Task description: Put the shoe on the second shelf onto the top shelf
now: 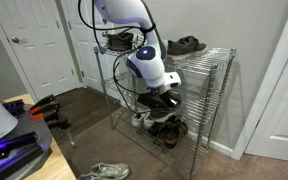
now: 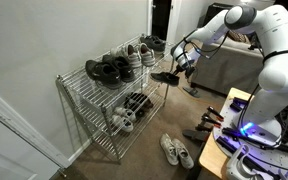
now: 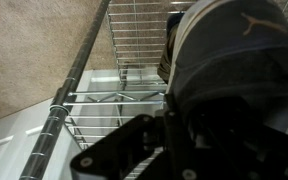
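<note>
Your gripper (image 2: pixel 178 67) has its jaws clamped on the shoe (image 2: pixel 167 76), which hangs in the air off the open end of the rack (image 2: pixel 94 120). It touches no shelf. In that exterior view the shoe sits just beside the rack's corner, a little below the level of the top shelf (image 1: pixel 212 56) and above the second shelf (image 1: pixel 197 100). From the wrist view you see the shoe (image 3: pixel 229 45) close up, dark with a grey panel, filling the upper right. The gripper's black body is under it, and a chrome post (image 3: pixel 72 95) and wire grid lie past it on the left; you cannot tell from there which tier that grid is. In the exterior view facing the rack, your arm (image 1: pixel 149 65) stands in front of it and hides most of the gripper, but the shoe shows below the wrist. The top shelf already carries a pair of black sneakers (image 1: pixel 187 45) at one end. From the side view it also holds a dark pair (image 2: pixel 109 70) and a white-and-grey pair (image 2: pixel 139 55). More shoes (image 2: pixel 129 110) sit lower in the rack. A pair of white sneakers (image 2: pixel 176 152) lies on the carpet in front, well apart from the held shoe.
</note>
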`<state>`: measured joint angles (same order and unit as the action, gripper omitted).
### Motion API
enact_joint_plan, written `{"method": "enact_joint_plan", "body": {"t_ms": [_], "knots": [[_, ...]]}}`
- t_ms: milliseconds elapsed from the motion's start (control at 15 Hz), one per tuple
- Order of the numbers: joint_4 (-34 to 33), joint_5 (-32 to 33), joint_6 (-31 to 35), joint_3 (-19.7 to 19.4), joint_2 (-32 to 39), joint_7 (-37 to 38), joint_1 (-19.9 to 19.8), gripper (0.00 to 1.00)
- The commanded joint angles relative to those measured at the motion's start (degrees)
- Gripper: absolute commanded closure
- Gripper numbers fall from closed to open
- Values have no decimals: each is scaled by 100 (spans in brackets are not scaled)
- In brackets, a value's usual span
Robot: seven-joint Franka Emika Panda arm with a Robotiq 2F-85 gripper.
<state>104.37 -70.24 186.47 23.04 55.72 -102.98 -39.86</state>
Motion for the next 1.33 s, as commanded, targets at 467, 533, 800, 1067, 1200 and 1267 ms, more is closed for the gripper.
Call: {"method": "enact_joint_plan", "body": {"t_ms": [467, 533, 800, 1067, 1200, 1267], "knots": [[1855, -150, -143, 741, -2152, -527, -1191, 96], [1940, -141, -150, 813, -2287, -501, -1311, 96], [2261, -63, 30, 827, -2627, -382, -1417, 96], [2754, -85, 471, 618, -3006, -279, -1220, 96], [3006, -159, 802, 635, -3237, -268, -1206, 96], [3140, -206, 1014, 680, -3389, -254, -1213, 96]]}}
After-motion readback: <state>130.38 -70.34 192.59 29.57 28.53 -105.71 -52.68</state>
